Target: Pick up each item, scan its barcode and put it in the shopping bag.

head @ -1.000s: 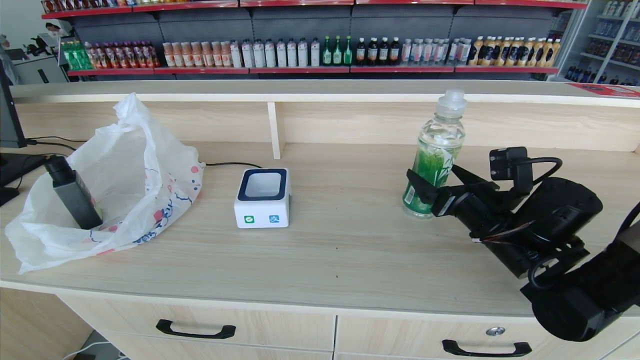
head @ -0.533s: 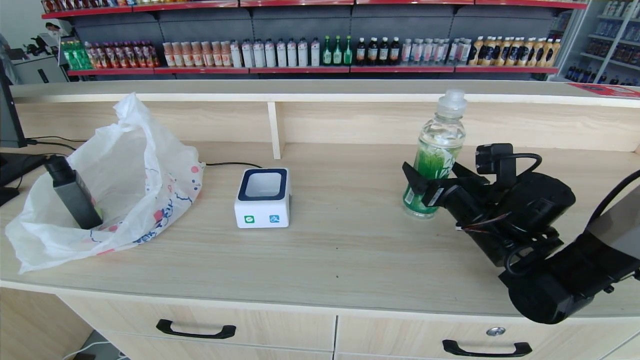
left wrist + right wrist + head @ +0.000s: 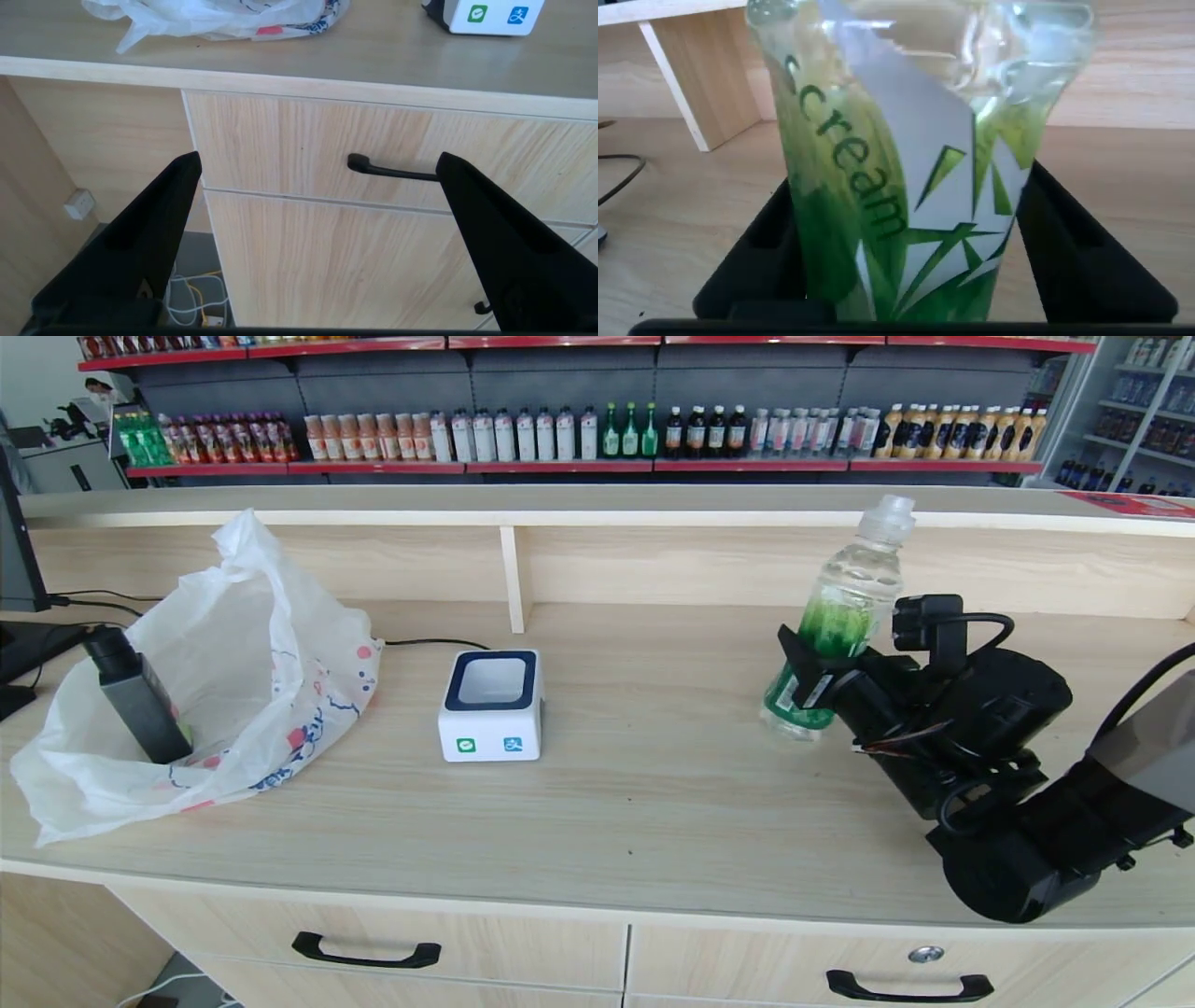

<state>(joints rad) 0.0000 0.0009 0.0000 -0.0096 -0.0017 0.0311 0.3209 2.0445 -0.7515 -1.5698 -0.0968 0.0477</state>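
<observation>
A clear bottle with a green label (image 3: 838, 618) stands tilted on the counter at the right, cap leaning right, with my right gripper (image 3: 814, 665) closing on its lower half. The right wrist view has the bottle (image 3: 906, 159) close up between the black fingers (image 3: 752, 261). The white scanner (image 3: 490, 705) stands mid-counter. At the left lies the white shopping bag (image 3: 252, 663), with a dark grey bottle (image 3: 135, 695) standing in it. My left gripper (image 3: 318, 243) hangs open below the counter edge, facing the drawer fronts, nothing between its fingers.
A raised wooden ledge (image 3: 597, 509) with a thin divider (image 3: 511, 579) backs the counter. A cable (image 3: 434, 641) runs from the bag side to the scanner. Drawer handles (image 3: 364, 952) sit under the front edge. Bare counter lies between scanner and bottle.
My right gripper moved in around the bottle and began to close on it, tilting its top to the right. The bag and scanner have not moved.
</observation>
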